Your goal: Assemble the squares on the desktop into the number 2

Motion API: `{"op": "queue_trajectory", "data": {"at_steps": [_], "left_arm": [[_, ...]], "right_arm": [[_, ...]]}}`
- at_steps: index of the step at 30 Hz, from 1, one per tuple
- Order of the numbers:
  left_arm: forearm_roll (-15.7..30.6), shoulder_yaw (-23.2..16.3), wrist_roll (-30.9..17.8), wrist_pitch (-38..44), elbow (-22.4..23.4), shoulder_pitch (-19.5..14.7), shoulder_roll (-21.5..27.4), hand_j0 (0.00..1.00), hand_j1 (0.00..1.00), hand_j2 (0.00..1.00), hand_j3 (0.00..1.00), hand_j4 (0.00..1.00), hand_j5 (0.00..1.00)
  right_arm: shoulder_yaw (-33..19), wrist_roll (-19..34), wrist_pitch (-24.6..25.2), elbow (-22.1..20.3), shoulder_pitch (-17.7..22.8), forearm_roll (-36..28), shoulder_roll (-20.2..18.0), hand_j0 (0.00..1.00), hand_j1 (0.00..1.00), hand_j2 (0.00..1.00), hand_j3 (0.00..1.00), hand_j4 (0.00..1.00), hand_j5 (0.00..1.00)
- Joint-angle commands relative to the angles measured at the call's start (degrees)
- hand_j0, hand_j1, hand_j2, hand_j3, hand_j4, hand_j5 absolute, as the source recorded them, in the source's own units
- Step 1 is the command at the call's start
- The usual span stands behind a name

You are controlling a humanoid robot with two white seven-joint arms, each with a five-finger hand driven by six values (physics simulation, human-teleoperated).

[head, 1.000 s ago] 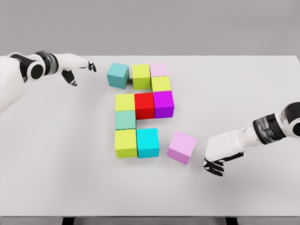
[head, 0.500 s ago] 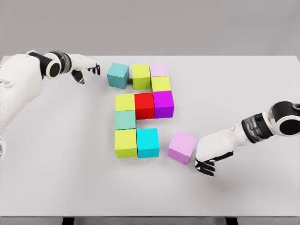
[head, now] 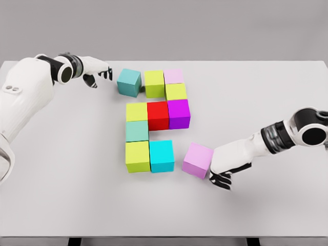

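Coloured cubes lie on the white table (head: 266,92) in a block figure. Top row: a teal cube (head: 128,82) set slightly apart and turned, a lime cube (head: 154,83), a pale pink cube (head: 173,76). Below come a yellow-green cube (head: 176,91), a purple cube (head: 179,113), a red cube (head: 158,115), a lime cube (head: 137,111), a mint cube (head: 137,131), a lime cube (head: 137,156) and a cyan cube (head: 162,156). A loose lilac cube (head: 198,160) sits tilted to the right of the cyan one. My right hand (head: 221,166) touches its right side, fingers relaxed. My left hand (head: 100,74) hovers open just left of the teal cube.
The table's front edge runs along the bottom of the view. Both white arms reach in over the table from the sides.
The right hand slid left until it met the lilac cube, which shifted slightly left. The left hand moved right toward the teal cube.
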Motion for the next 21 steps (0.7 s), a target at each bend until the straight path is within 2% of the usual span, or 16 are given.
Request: {"op": "queue_trajectory", "data": {"at_steps": [1,8,10,21], "left_arm": [[-0.1,0.3,0.1,0.0,0.0,0.0,0.0,0.66,0.66,0.66,0.66,0.66,0.66],[-2.1,0.1,0.2,0.6,-0.1,0.3,-0.2,0.65,0.65,0.65,0.65,0.65,0.65],[-4.3,0.1,0.2,0.6,-0.1,0.3,-0.5,0.65,0.65,0.65,0.65,0.65,0.65],[-4.2,0.5,0.1,1.4,-0.7,0.6,-1.2,0.65,0.65,0.65,0.65,0.65,0.65]], "right_arm": [[-0.2,0.0,0.1,0.6,0.0,-0.3,0.3,0.14,0.14,0.14,0.14,0.14,0.14],[-0.5,0.0,0.1,1.1,0.0,-0.3,1.0,0.14,0.14,0.14,0.14,0.14,0.14],[-0.5,0.0,0.1,1.1,0.0,-0.3,1.2,0.14,0.14,0.14,0.14,0.14,0.14],[-0.6,0.0,0.1,1.8,-0.1,-0.3,2.1,0.14,0.14,0.14,0.14,0.14,0.14]]}}
